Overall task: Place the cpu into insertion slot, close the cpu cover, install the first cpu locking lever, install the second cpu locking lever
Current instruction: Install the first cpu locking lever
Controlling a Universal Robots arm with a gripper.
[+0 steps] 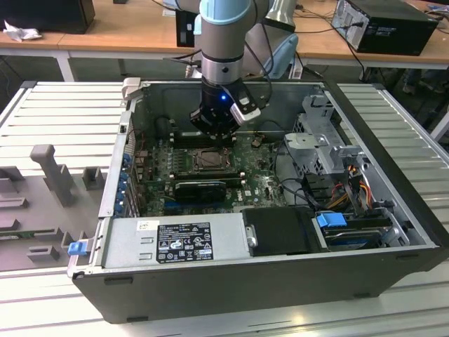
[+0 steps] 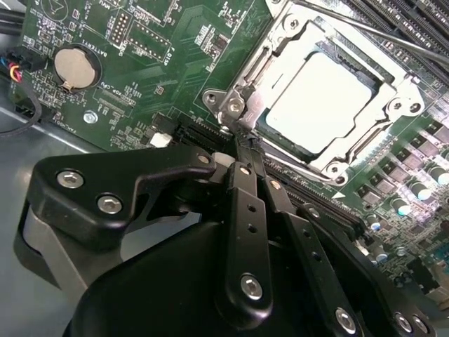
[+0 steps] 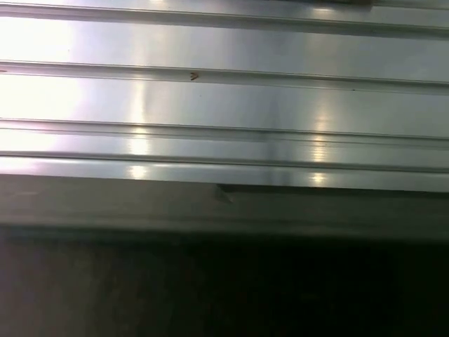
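Observation:
The cpu lies flat in the insertion slot, its pale silvery face showing through the window of the cpu cover. The cover lies down over the chip. A thin metal lever rod runs along the socket's far side. In the second wrist view my gripper is shut, its black fingers meeting at a point just off the socket's near corner bracket. Nothing sits between the tips. In the exterior view the gripper hangs just behind the socket, inside the open computer case.
A long black graphics card lies in front of the socket and a power supply lines the case's near wall. A drive cage and cables crowd the exterior view's right. A coin battery sits on the board. Ribbed metal table.

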